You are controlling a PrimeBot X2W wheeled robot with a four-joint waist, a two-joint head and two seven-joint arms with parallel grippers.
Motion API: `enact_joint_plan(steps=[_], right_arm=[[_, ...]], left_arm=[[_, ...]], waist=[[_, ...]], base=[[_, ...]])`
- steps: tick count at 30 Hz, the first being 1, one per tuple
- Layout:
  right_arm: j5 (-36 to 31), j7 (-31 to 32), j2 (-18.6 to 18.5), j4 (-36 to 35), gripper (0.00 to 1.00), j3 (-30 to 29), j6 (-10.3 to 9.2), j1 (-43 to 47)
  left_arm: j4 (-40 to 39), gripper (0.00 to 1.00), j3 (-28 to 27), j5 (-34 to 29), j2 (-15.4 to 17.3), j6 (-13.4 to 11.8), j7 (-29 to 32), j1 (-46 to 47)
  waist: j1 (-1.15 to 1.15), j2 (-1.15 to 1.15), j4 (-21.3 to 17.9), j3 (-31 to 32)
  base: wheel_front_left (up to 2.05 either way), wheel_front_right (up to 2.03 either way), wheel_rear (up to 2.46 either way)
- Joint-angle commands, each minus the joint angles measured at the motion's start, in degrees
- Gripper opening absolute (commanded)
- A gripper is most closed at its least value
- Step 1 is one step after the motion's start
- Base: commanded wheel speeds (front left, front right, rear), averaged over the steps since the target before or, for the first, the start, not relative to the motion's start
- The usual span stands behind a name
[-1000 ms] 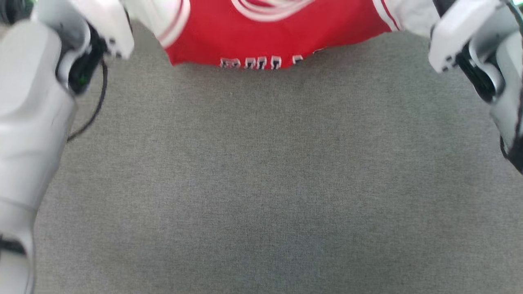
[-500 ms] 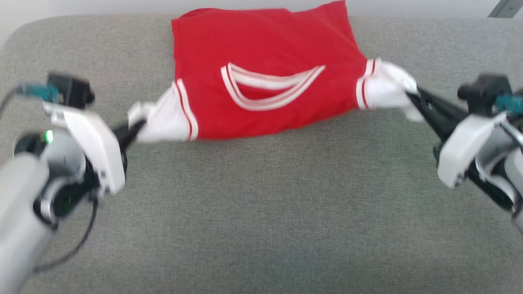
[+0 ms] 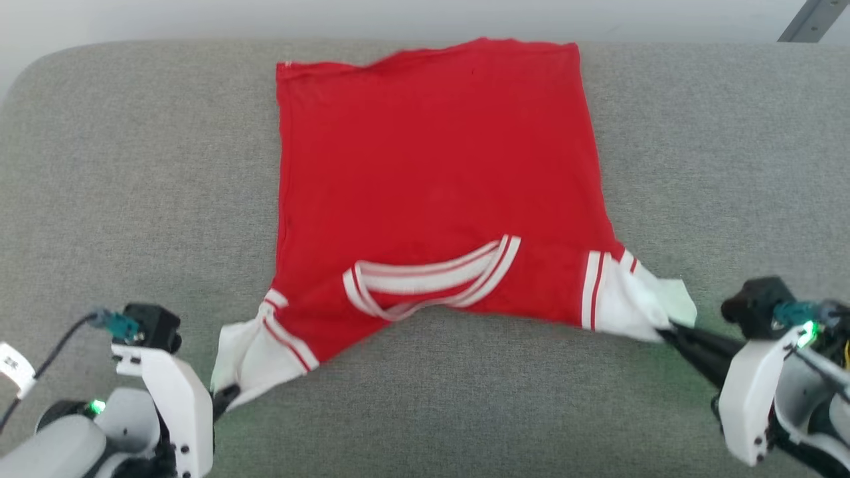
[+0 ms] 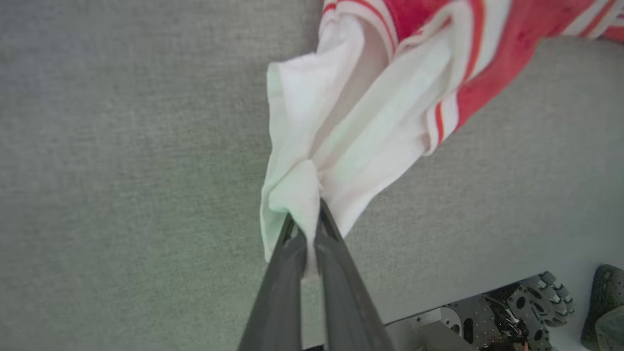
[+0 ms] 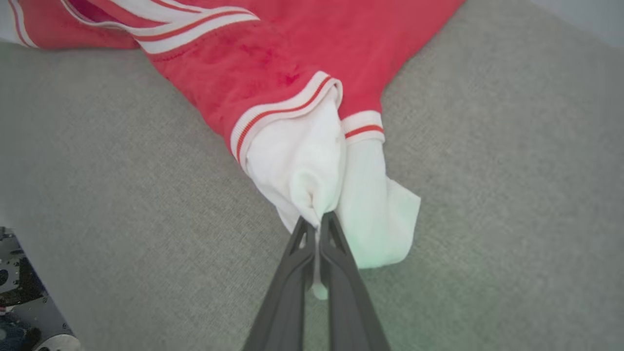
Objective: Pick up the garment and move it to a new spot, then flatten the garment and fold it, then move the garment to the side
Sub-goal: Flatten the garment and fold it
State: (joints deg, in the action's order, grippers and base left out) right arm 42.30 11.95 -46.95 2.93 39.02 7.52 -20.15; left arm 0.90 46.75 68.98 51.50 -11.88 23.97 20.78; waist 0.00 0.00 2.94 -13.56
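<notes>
The garment (image 3: pixel 431 172), a red jersey with white-and-red striped trim, lies spread on the grey cushion (image 3: pixel 133 166), hem at the far side and neckline nearest me. Its lettering faces down, hidden. My left gripper (image 3: pixel 229 395) is shut on the white shoulder fabric at the near left corner; in the left wrist view the dark fingers (image 4: pixel 292 253) pinch a bunch of the garment (image 4: pixel 351 141). My right gripper (image 3: pixel 664 330) is shut on the white shoulder fabric at the near right, and the right wrist view shows its fingertips (image 5: pixel 336 234) clamped on the garment (image 5: pixel 302 165).
The grey cushion's far edge (image 3: pixel 166 46) meets a pale wall, with a metal strut (image 3: pixel 813 20) at the top right. In the left wrist view the cushion's edge drops to the robot's base hardware (image 4: pixel 512 312).
The head camera stayed nearly in place. Both grippers pulled the jersey's shoulders toward me, and the bunched body now lies stretched out flat.
</notes>
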Motion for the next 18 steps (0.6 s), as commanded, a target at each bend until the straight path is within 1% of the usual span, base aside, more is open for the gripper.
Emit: enact_joint_plan(steps=[1, 3, 4, 7, 11, 12, 13, 14, 15, 16, 18], right_arm=[[1.25, 1.23, -0.15, -0.83, 0.00, 0.26, -0.06, 1.75], [3.01, 3.24, -0.67, -1.73, 0.00, 0.59, -0.06, 3.62], [3.71, 3.96, -0.80, -2.03, 0.00, 0.43, -0.06, 4.40], [4.83, 5.45, -0.61, -2.68, 0.00, -0.49, -0.06, 6.89], [5.55, 6.11, 0.90, -2.37, 0.00, -3.24, -0.06, 9.62], [5.71, 6.53, 1.35, -2.31, 0.21, -4.04, -0.06, 10.21], [5.32, 7.02, 1.63, -2.73, 0.39, -4.62, -0.05, 10.56], [4.89, 7.33, 1.96, -3.08, 0.72, -5.76, -0.05, 10.80], [4.89, 7.33, 1.96, -3.08, 0.72, -5.76, -0.05, 10.80], [4.61, 8.10, 2.21, -3.53, 1.00, -6.62, -0.05, 11.20], [4.15, 9.26, 2.92, -5.09, 1.00, -8.71, -0.05, 11.73]], left_arm=[[0.04, 0.00, 0.38, 0.32, 0.26, -0.77, 0.13, -1.13], [0.71, 0.00, 0.91, 0.75, 0.37, -2.06, 0.73, -2.47], [0.76, 0.00, 1.55, 0.37, 0.51, -2.28, 1.20, -2.93], [0.58, 0.00, 1.61, 1.38, -0.50, -2.03, 0.70, -3.80], [1.02, 0.00, 1.14, 1.41, -1.49, -1.97, -1.08, -4.68], [1.00, 0.00, 1.03, 1.35, -1.81, -1.72, -1.55, -4.71], [0.97, 0.00, 1.01, 1.35, -2.00, -1.43, -1.99, -4.75], [0.92, 0.00, 0.93, 1.08, -2.07, -1.04, -2.53, -4.72], [0.92, 0.00, 0.93, 1.08, -2.07, -1.04, -2.53, -4.72], [0.92, 0.00, 0.62, 0.99, -2.35, -0.90, -3.30, -4.65], [1.08, 0.00, 0.10, 1.09, -2.79, -0.54, -4.59, -4.49]], waist=[[0.00, 0.00, -0.07, 0.10], [0.00, 0.00, -0.11, 0.18], [0.00, 0.00, -0.11, 0.17], [0.00, 0.00, -0.11, -0.05], [0.00, 0.00, -0.11, -0.47], [0.00, 0.00, -0.11, -0.57], [0.00, 0.00, -0.11, -0.66], [0.00, 0.00, -0.13, -0.72], [0.00, 0.00, -0.13, -0.72], [0.00, 0.00, -0.08, -0.77], [0.00, 0.00, 0.16, -0.92]], base=[[0.00, 0.00, 0.00], [0.00, 0.00, 0.00], [0.00, 0.00, 0.00], [0.00, 0.00, 0.00], [0.00, 0.00, 0.00], [0.00, 0.00, 0.00], [0.00, 0.00, 0.00], [0.00, 0.00, 0.00], [0.00, 0.00, 0.00], [0.00, 0.00, 0.00], [0.00, 0.00, 0.00]])
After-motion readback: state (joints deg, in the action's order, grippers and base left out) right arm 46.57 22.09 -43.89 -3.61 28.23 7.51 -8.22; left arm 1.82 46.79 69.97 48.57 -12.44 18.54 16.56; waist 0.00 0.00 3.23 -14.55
